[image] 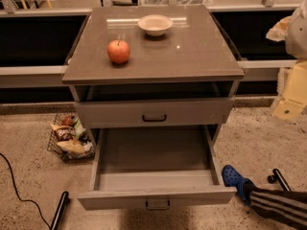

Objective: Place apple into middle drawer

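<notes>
The apple [118, 51], red-orange with a short stem, sits on the left part of the grey cabinet top [192, 56]. The middle drawer [153, 152], the lower handled one, is pulled fully open towards me, and its inside is bare. Its dark bar handle [157, 204] shows at the front edge. The upper handled drawer front [154, 118] is shut. My gripper [289, 104] hangs at the far right edge of the view. It is well above the level of the cabinet top, well away from the apple and holds nothing that I can see.
A shallow beige bowl [155, 25] stands at the back of the cabinet top. A wire basket of snacks [69, 139] sits on the floor to the left. A person's blue shoe [235, 177] and striped leg [280, 202] lie at the lower right. A black cable [12, 181] crosses the floor at the left.
</notes>
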Robot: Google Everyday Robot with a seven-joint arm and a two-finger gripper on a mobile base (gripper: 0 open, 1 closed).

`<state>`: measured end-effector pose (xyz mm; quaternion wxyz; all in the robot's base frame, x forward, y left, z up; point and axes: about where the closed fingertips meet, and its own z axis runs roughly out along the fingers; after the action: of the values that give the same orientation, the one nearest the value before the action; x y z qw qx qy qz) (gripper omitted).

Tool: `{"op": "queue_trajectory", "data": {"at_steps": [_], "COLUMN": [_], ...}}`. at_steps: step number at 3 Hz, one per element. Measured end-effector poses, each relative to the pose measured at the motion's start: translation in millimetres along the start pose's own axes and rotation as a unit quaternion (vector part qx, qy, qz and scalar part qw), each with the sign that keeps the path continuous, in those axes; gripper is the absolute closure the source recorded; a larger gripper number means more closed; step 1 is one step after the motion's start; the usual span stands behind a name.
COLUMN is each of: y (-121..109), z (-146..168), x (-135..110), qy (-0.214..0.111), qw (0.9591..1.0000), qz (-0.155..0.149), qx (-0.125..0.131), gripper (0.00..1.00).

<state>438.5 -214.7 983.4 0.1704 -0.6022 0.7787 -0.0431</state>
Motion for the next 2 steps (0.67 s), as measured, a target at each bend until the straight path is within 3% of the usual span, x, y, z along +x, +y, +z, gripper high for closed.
{"op": "queue_trajectory", "data": {"at_steps": [1, 2], "y": [0, -30], "z": [0, 20], "x": [0, -19], "qy": [0.000, -0.033], "qw": [1.0000, 0.9993], "qz": [0.000, 0.003], "qx": [0.000, 0.017], "gripper": [0.00, 0.00]}}
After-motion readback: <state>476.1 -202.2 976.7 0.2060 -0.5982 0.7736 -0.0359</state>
